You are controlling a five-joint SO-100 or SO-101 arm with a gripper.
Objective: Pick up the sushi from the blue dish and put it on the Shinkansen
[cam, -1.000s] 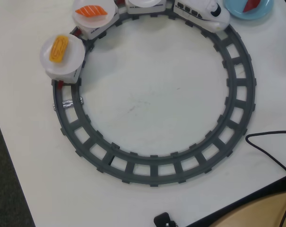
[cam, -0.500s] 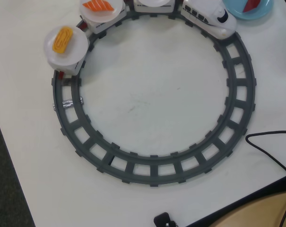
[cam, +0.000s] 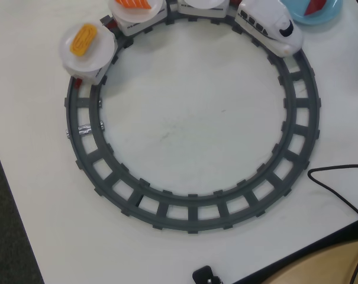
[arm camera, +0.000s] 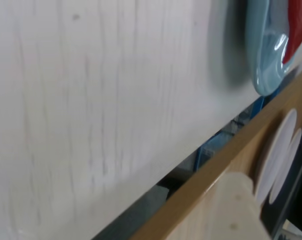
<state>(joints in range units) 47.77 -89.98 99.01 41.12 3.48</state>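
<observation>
Sushi: the dark-red sushi (cam: 314, 6) lies on the blue dish (cam: 297, 13) at the top right edge of the overhead view, both cut off by the frame; the wrist view shows the same red piece (arm camera: 296, 27) resting in the dish (arm camera: 263, 47), blurred.
Blue dish: sits on the white table (cam: 190, 118), outside the grey ring track (cam: 190, 204), just beside the train's nose.
Shinkansen: the white Shinkansen (cam: 270, 26) stands on the track at the upper right, nose pointing down-right, its cars trailing left along the top of the ring.
First car plate: a round white plate (cam: 205, 3) just behind the engine, mostly out of frame; its contents cannot be seen.
Second car plate: a white plate (cam: 158, 10) carries an orange salmon piece (cam: 134, 3).
Last car plate: a white plate (cam: 102, 56) at the upper left carries a yellow-orange egg piece (cam: 84, 39).
Gripper: the wrist view shows only one of the fingers, so I cannot tell how wide they stand or whether they hold anything.
Table edge: a black cable (cam: 335, 186) runs off the right side of the table.
</observation>
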